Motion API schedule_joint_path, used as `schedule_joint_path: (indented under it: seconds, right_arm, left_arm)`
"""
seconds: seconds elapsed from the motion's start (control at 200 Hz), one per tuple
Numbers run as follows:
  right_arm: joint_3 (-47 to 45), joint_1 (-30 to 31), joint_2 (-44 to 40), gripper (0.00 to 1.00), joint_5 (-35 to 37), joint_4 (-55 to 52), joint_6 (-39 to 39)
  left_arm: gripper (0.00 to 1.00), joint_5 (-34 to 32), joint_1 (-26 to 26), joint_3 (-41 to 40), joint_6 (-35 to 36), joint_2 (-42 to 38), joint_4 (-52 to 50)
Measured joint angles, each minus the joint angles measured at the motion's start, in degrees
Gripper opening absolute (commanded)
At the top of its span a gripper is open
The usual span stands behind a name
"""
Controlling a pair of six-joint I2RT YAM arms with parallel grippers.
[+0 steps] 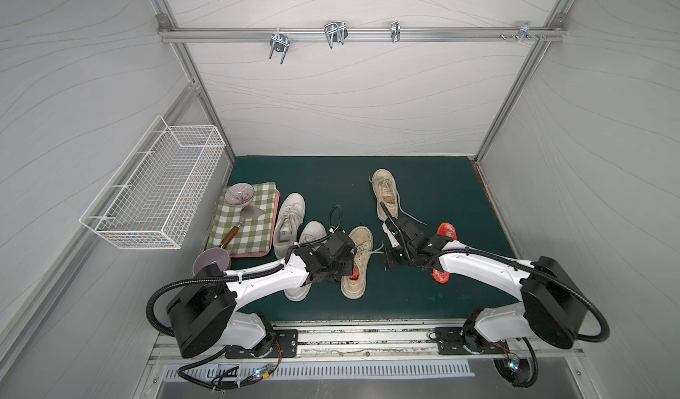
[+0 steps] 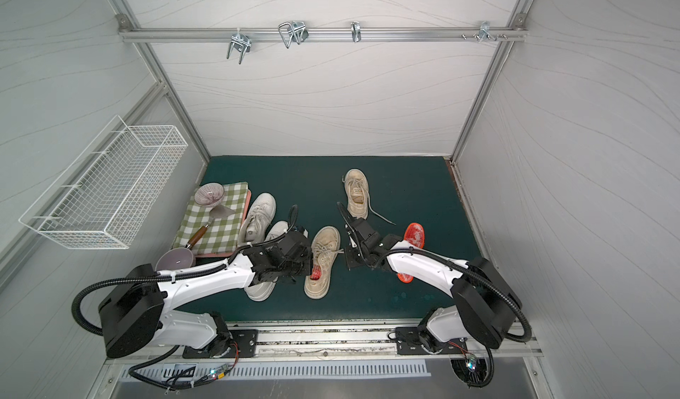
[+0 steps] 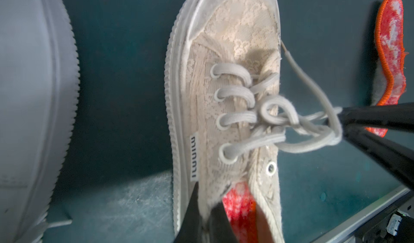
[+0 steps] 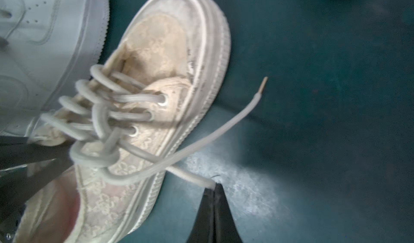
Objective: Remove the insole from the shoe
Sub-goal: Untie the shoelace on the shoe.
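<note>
The left pincer (image 3: 205,208) was closed on the collar edge of a beige lace-fabric platform sneaker (image 1: 362,244), with one finger outside the side wall and the other inside the opening. Just beside the inner finger, a red mottled insole (image 3: 238,206) was seen lying inside the shoe, exposed at the opening. The right pincer (image 4: 215,187) was shut on one end of the sneaker's pale grey shoelace (image 4: 143,170), which was drawn out to the right from the knot.

The sneaker was set on the dark green surface (image 1: 441,195), near the middle of its near edge, with the toe pointed far. Just to its left, a pair of white leather sneakers (image 1: 290,217) was laid side by side. A second red insole with an orange stitched edge (image 1: 446,230) was laid on the surface to the right, partly hidden under the right arm. A matching beige sneaker (image 1: 385,191) was placed farther back. At the left, a green-and-white checked cloth (image 1: 254,231) was spread over a pink tray (image 1: 275,224).
</note>
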Motion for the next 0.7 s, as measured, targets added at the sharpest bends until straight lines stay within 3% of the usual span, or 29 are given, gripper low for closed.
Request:
schedule_joint_path:
  seconds: [0.67,0.7]
  right_arm:
    - [-1.8,-12.0,-7.4,0.0,1.4,-6.5,0.7]
    - [-1.8,-12.3,-7.4,0.11,1.3,-7.1,0.7]
  left_arm:
    - [0.0,0.2,0.4,-0.5,0.0,-0.7,-0.2]
    - [0.0,0.3,0.4,-0.5,0.0,-0.7,-0.1]
